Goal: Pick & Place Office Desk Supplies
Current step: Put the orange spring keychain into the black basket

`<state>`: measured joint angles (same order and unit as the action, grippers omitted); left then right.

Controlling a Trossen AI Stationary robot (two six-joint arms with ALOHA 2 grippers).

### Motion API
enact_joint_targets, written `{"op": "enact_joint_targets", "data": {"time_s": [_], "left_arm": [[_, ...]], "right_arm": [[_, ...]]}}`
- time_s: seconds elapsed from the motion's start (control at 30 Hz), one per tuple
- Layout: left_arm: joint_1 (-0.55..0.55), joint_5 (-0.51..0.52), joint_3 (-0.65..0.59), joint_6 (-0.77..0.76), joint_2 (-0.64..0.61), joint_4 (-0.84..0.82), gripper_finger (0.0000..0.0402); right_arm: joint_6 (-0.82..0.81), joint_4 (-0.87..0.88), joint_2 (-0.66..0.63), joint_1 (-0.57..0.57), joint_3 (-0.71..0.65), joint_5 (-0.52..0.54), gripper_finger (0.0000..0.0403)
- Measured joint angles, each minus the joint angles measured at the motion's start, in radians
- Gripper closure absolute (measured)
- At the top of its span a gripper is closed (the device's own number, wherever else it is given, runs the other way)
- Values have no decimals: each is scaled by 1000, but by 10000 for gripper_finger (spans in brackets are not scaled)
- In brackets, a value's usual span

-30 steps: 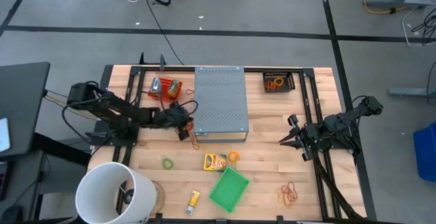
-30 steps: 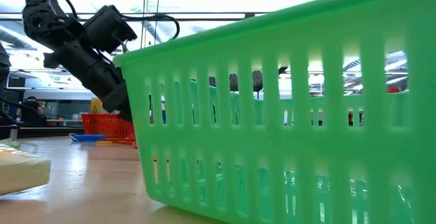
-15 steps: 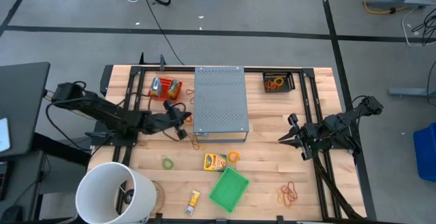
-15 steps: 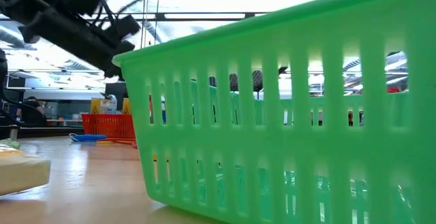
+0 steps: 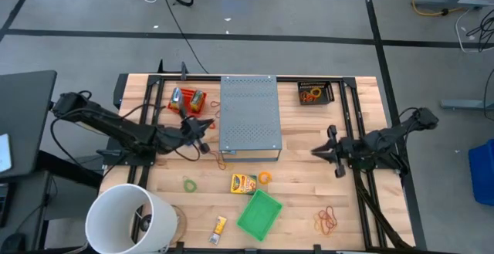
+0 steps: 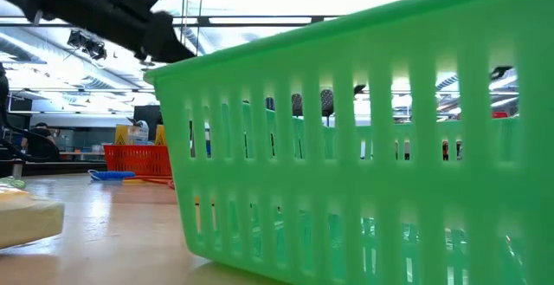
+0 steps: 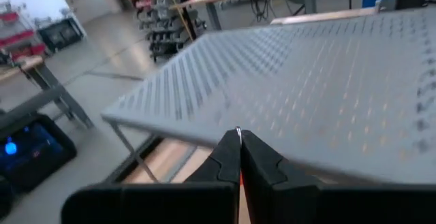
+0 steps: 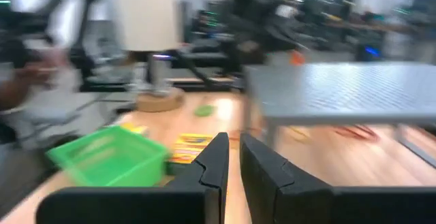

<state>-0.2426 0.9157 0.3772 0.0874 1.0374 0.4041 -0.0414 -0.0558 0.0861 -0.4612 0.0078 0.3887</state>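
High view: left tool (image 5: 202,127) up off the bench (image 5: 305,188), just beside the left edge of the big grey box (image 5: 248,115). Left wrist view: fingers (image 7: 228,159) of that tool pressed together, with a thin red sliver in the slit; cannot tell what it is. Right tool (image 5: 323,150) over the right side of the bench, well apart from the box, pointing toward it. Right wrist view: fingers (image 8: 219,157) a little bit spread, nothing between them. Down on the bench: a red loop (image 5: 222,160) by the front left corner of the box, a green loop (image 5: 190,184) farther left, a yellow packet (image 5: 243,182) with an orange loop (image 5: 265,177) just beside it, a green basket (image 5: 258,213) below those, and a pile of red loops (image 5: 327,220) near the front right. Low view: mostly filled by the green basket.
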Motion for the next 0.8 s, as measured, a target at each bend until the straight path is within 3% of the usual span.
{"op": "enact_joint_targets", "data": {"time_s": [0.2,0.33,0.53,0.63,0.8], "left_arm": [[-14,-108,84,100,0,4,400],[-11,-272,133,135,3,27,400],[51,-528,148,164,86,210,400],[100,-611,148,160,158,322,400],[168,-744,199,141,269,406,400]], "right_arm": [[-66,-65,91,71,0,61,326],[-1,-197,176,118,0,58,267],[95,-489,338,186,0,12,175],[117,-621,440,217,5,-30,159],[131,-653,641,247,110,-54,156]]}}
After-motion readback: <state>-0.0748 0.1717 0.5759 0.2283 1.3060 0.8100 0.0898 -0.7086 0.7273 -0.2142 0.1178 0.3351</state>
